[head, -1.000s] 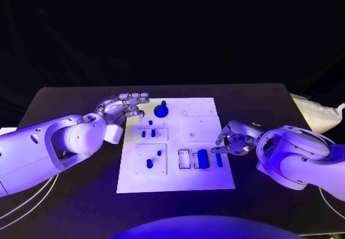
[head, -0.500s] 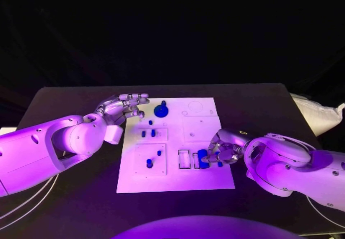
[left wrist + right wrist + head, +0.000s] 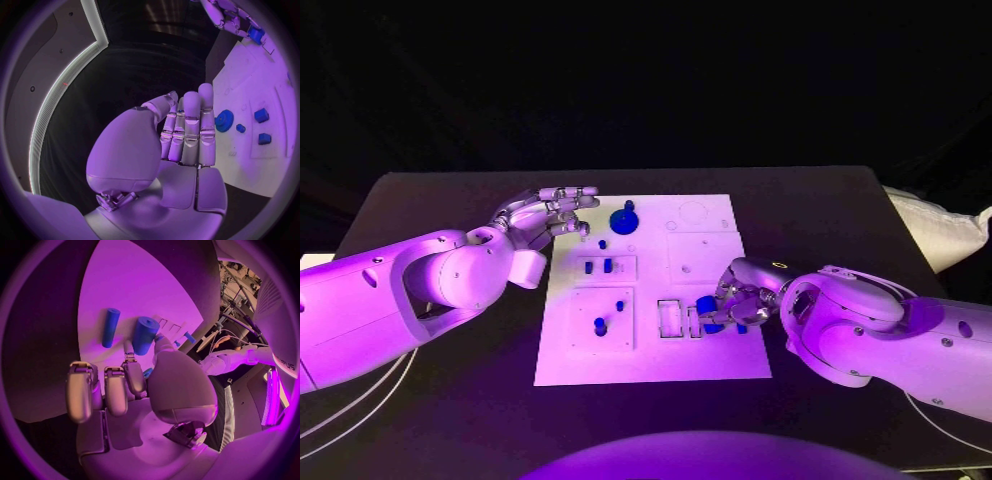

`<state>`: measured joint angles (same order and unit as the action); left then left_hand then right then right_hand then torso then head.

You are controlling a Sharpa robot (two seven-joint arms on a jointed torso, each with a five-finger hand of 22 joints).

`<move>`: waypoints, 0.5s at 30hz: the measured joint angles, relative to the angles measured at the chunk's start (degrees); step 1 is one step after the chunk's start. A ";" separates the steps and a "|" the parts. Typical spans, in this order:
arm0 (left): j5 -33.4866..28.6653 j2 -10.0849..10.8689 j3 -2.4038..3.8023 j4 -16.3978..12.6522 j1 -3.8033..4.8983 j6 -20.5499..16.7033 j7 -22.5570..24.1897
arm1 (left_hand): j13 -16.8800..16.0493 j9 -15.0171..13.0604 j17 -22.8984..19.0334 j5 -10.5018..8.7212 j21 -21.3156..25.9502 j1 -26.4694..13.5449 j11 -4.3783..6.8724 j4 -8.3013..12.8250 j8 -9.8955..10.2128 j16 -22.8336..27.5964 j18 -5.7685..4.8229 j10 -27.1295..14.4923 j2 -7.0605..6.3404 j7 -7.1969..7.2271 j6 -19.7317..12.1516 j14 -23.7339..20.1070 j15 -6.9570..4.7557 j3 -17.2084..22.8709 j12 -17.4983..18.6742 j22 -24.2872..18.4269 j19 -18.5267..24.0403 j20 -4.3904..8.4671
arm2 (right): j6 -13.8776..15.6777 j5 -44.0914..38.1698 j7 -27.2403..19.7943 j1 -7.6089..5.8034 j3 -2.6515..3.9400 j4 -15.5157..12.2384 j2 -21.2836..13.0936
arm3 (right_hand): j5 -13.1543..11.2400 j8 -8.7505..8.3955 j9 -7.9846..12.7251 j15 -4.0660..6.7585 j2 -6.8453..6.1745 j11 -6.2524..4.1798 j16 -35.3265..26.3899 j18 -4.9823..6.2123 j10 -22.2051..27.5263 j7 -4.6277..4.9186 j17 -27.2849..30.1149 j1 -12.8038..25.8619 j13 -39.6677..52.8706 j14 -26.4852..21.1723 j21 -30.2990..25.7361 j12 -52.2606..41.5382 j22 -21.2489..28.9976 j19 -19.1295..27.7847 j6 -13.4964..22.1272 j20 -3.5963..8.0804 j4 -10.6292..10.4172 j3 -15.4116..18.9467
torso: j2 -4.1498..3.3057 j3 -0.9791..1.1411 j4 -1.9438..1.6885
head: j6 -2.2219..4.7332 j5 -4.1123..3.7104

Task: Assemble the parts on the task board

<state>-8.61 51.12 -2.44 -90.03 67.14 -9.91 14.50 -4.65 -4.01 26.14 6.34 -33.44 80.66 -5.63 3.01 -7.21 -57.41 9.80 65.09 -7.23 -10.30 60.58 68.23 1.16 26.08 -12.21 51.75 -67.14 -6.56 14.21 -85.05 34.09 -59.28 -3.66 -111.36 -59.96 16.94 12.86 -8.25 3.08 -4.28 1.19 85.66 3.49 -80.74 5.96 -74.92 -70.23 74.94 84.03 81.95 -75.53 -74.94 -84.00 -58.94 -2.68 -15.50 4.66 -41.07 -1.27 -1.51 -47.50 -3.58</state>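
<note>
1. Head view – the board sits mid-frame; several small parts stand seated at its left, while a thick cylinder and a thin rod at lower right look unplaced.
2. Right hand – fingers reach the cylinder; whether they grip it I cannot tell.
3. Cylinder's long axis runs up-down in frame, lying flat.
4. Left hand – empty, fingers straight, upper left beside the board.

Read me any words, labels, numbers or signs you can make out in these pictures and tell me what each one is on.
None can be read for certain.
Dark lettering on the left arm, seen in the right wrist view: cut off, unreadable.
The task board carries no print that I can see.
</note>
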 measured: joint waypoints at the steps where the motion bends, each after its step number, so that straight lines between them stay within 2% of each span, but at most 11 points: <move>1: 0.00 0.00 0.00 0.00 0.00 0.00 0.00 | 0.00 0.00 0.00 0.00 0.00 0.00 0.00 0.00 0.00 0.00 0.00 0.00 0.00 0.00 0.00 0.00 0.00 0.00 0.00 0.00 0.00 0.00 | -0.05 -0.13 0.00 0.01 0.05 0.08 0.10 | 0.31 0.00 -0.01 0.00 0.29 0.00 0.00 0.00 0.00 0.03 0.00 -0.31 0.00 0.00 -0.01 0.00 0.00 0.00 0.03 0.00 0.16 0.17 | 0.01 -0.01 0.00 | -0.03 0.04; 4: 0.00 0.02 0.00 0.00 0.00 0.01 -0.01 | 0.00 0.00 0.00 0.00 0.00 0.00 0.00 0.00 0.00 0.00 0.00 0.00 0.00 0.00 0.00 0.00 0.00 0.00 0.00 0.00 0.00 0.00 | -0.09 -0.50 0.00 0.08 0.12 0.17 0.24 | 1.69 0.38 -0.04 0.00 0.65 0.00 0.00 0.00 0.01 0.15 0.00 -1.77 0.00 0.00 -0.01 0.00 0.00 0.00 0.15 0.00 0.45 0.41 | 0.01 -0.03 0.03 | -0.05 0.13; 9: 0.01 0.03 0.00 0.00 -0.02 0.02 -0.03 | 0.00 0.00 0.00 0.00 0.00 0.00 0.00 0.00 0.00 0.00 0.00 0.00 0.00 0.00 0.00 0.00 0.00 0.00 0.00 0.00 0.00 0.00 | 1.27 -0.70 -0.11 0.25 0.10 -0.14 -0.04 | 3.48 0.68 -0.24 0.00 2.88 -0.31 0.00 0.00 -0.31 -0.34 0.01 -4.82 -0.01 0.00 -0.01 -0.46 0.01 0.00 -0.23 0.00 2.16 -1.20 | 0.04 -0.03 0.07 | -0.05 0.18; 10: 0.01 0.03 0.00 0.00 -0.02 0.02 -0.03 | 0.00 0.00 0.00 0.00 0.04 0.00 0.00 0.01 0.00 0.00 0.00 0.00 0.00 0.00 0.00 0.00 0.00 -0.01 0.00 0.00 0.00 0.00 | 1.43 -0.67 -0.11 0.26 0.08 -0.18 -0.11 | 3.61 0.68 -0.24 0.00 2.94 -0.32 0.00 0.00 -0.31 -0.43 0.01 -4.95 0.00 0.00 -0.01 -0.47 0.00 0.00 -0.19 0.00 2.18 -1.21 | 0.05 -0.03 0.07 | -0.05 0.18; 15: 0.02 0.04 0.00 0.01 -0.13 0.04 -0.05 | 0.00 0.00 -0.06 0.00 0.28 0.00 0.00 0.16 0.00 0.00 0.00 0.00 0.00 0.00 0.00 0.00 0.00 -0.16 -0.23 0.01 0.00 0.00 | 4.42 2.11 -0.17 0.56 -0.22 -1.26 -1.72 | 7.28 0.69 -0.24 0.00 3.46 -0.62 0.14 0.00 -0.61 -0.40 0.01 -6.66 0.16 0.00 -0.02 -0.75 0.01 0.00 -0.39 0.00 3.27 -2.00 | 0.07 -0.03 0.07 | 0.03 0.20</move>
<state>-8.60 51.16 -2.45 -90.03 67.02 -9.87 14.46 -4.65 -4.01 26.08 6.34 -33.16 80.66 -5.63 3.17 -7.21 -57.41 9.80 65.09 -7.23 -10.30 60.58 68.23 1.16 25.92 -12.44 51.76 -67.14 -6.56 18.63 -82.94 33.92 -58.72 -3.88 -112.63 -61.68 24.22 13.55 -8.49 3.08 -0.81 0.57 85.80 3.49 -81.35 5.56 -74.91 -76.89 75.11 84.03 81.93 -76.28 -74.93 -83.99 -59.33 -2.68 -12.23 2.66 -41.00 -1.30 -1.44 -47.48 -3.38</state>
